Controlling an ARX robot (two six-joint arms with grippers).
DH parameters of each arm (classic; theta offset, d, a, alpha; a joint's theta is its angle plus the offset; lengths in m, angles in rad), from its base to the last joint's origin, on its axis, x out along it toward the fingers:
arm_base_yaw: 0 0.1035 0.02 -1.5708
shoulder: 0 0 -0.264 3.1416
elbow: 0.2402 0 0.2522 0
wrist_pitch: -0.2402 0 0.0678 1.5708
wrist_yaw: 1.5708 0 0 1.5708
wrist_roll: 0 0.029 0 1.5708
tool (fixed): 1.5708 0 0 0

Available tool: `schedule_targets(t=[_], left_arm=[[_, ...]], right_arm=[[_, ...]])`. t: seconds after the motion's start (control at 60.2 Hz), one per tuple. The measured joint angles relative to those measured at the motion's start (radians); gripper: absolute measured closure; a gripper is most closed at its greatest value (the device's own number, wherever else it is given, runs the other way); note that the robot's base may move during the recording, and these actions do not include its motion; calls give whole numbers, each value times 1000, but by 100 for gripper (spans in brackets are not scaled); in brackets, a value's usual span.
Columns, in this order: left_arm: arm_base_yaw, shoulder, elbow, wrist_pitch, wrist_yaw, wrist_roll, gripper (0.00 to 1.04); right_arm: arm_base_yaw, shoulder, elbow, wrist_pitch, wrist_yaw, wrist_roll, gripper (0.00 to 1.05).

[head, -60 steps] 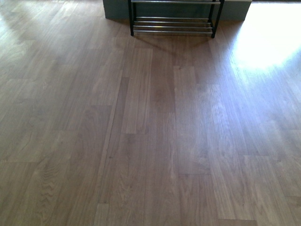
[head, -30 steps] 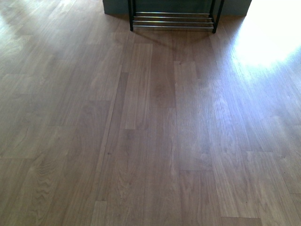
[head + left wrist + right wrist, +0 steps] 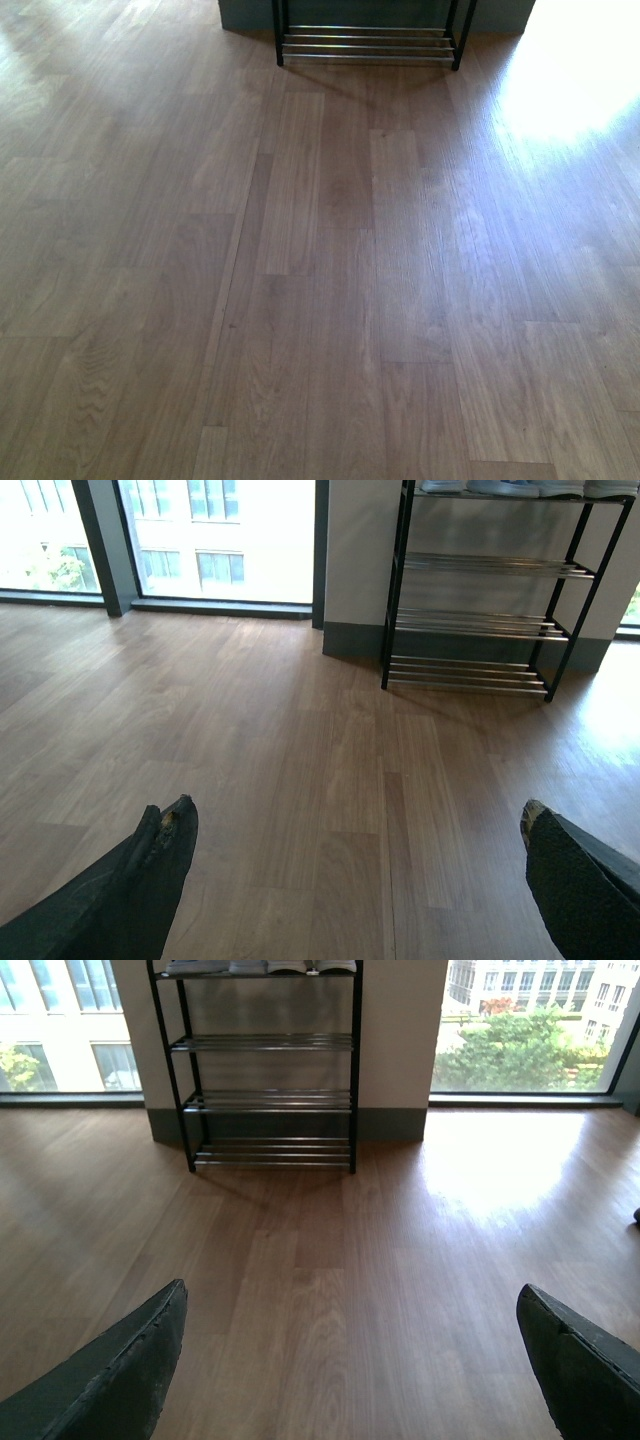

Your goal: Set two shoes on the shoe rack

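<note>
My left hand [image 3: 355,865] is released: its two dark fingers [image 3: 150,870] stand wide apart with bare wooden floor [image 3: 300,780] between them, and they grasp nothing. My right hand [image 3: 350,1360] is likewise released, its fingers [image 3: 130,1370] spread toward opposite edges of the right wrist view with only floor between them. The shoe rack [image 3: 480,590] stands against a pale wall [image 3: 360,560] with a grey skirting board [image 3: 350,640], well apart from both hands. It has a black metal frame and tiers of thin chrome rods. In the front view only the lowest tier of the shoe rack [image 3: 366,46] shows, at the far edge of the floor [image 3: 320,280]. In both wrist views the white soles of the shoes [image 3: 260,966] show on the top tier, side by side; the upper parts are cut off by the frame edge, so I cannot tell which footwear they are. The middle and lower tiers carry nothing visible. Large windows [image 3: 530,1020] flank the wall, and a bright patch of daylight [image 3: 570,80] lies on the floor to the right of the rack.
</note>
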Motion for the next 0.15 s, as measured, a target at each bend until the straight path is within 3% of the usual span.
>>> schedule_targets(t=[0.15], left_arm=[[0, 0, 0, 0, 0, 0, 9]], right_arm=[[0, 0, 0, 0, 0, 0, 9]])
